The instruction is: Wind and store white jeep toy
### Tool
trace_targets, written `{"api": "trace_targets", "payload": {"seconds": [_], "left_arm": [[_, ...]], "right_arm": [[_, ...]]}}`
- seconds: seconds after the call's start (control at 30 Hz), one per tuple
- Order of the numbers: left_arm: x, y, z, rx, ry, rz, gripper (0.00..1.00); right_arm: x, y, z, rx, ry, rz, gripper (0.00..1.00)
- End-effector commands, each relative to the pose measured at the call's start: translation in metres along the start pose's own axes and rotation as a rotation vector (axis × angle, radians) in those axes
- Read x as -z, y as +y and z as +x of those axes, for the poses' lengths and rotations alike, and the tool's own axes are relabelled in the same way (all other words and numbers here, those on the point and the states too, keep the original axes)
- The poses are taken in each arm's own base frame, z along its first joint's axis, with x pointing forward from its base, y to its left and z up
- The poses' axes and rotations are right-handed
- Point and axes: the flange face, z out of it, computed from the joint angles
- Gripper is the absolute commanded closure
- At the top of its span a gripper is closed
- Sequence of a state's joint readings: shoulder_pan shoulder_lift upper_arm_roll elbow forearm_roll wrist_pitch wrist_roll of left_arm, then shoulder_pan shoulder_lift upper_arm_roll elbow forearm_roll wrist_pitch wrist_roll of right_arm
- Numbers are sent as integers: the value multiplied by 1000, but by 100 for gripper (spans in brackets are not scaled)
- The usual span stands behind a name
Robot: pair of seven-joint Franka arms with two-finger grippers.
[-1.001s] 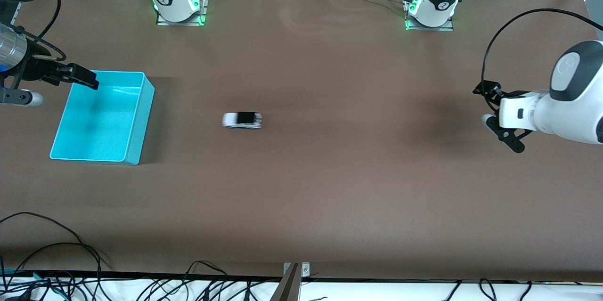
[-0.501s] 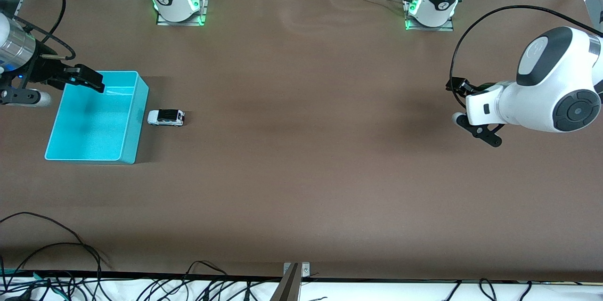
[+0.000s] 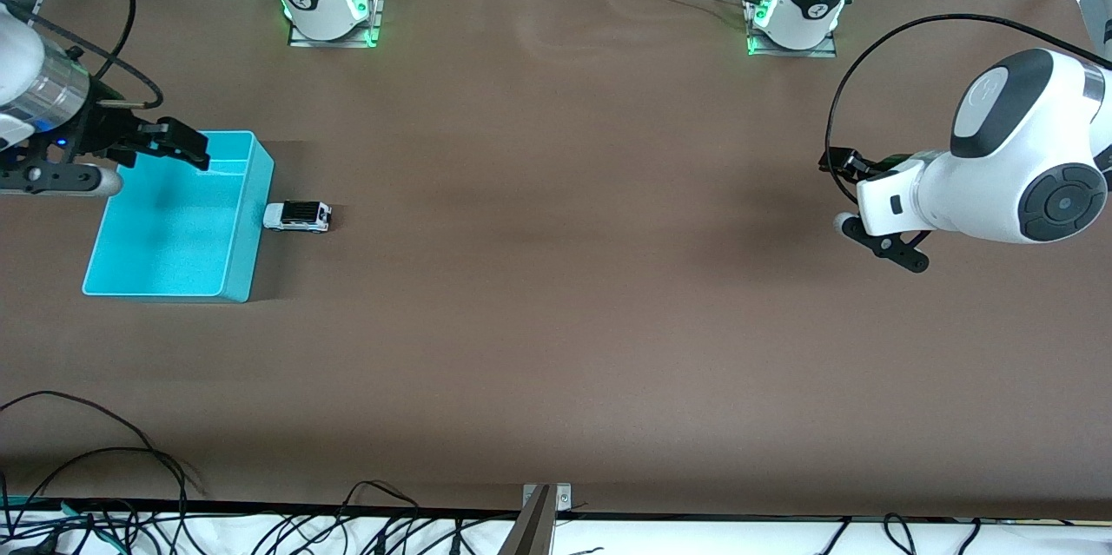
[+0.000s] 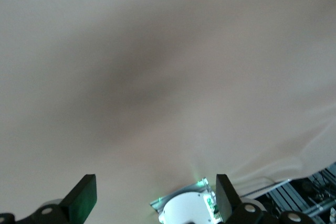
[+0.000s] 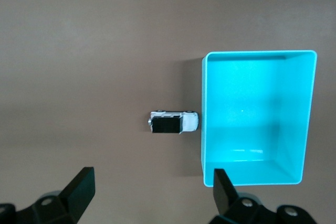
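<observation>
Fingers first: on the right gripper [image 3: 161,144] we see the two dark fingers [image 5: 79,187] spread wide apart with nothing between them. That gripper hangs in the air over the bin's [image 3: 241,264] edge that lies farthest from the front camera, at the corner nearer the car. In the right wrist view the fingers frame the scene from above, and the car shows between them, the bin [image 5: 203,124] mostly beyond the right-hand finger, well below.

The left gripper [image 3: 877,229] has its jaws apart too; in the left wrist view both fingers [image 4: 84,198] stand wide with bare brown table [image 4: 157,77] and a robot arm's base between them. We find this gripper up in the air at the left arm's end of the table, well apart from the bin, holding nothing. That arm waits.

The car [image 3: 298,216], white with a black roof, sits on its wheels on the table [image 3: 565,320], outside the bin. It lies just beside the bin's long wall that faces the left arm's end, with one end of the car against that wall or nearly so; we cannot tell whether they touch. Neither gripper touches it.

The bin is turquoise, open-topped and rectangular, and we see nothing inside it. It stands at the right arm's end of the table.
</observation>
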State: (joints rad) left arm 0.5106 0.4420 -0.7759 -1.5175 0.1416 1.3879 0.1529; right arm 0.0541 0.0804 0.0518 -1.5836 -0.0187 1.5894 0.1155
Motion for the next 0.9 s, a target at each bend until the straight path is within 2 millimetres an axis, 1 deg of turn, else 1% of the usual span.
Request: {"api": "trace_targets", "payload": {"seconds": [0.0,0.1,0.23,0.3,0.4,0.57,0.7,0.73,0.77,0.87], "left_arm": [[13,0,-1,40,51,16,0],[21,5,-6,44,69,36,0],[23,3,-7,62,70,58,0],[26,3,-9,65,73,61,0],[31,10,-12,64,82,77,0],[34,11,-15,70,103,94,0],[38,12,-17,85,113,116,0],[38,11,-17,92,112,125,0],[39,5,-18,109,116,130,0],[47,-1,-24,139,140,157,0]], "right_arm": [[3,-2,-3,16,-9,-21,0],[2,-2,-3,28,-9,-23,0],[0,-5,1,158,-3,-32,0],[-12,-6,7,231,-24,-27,0],[-20,-6,11,336,-38,-19,0],[-37,-6,16,467,-75,-12,0],[-59,-7,16,664,-123,7,0],[-64,-6,17,710,-127,13,0],[-71,-6,18,750,-137,21,0],[-87,-7,22,825,-162,38,0]]}}
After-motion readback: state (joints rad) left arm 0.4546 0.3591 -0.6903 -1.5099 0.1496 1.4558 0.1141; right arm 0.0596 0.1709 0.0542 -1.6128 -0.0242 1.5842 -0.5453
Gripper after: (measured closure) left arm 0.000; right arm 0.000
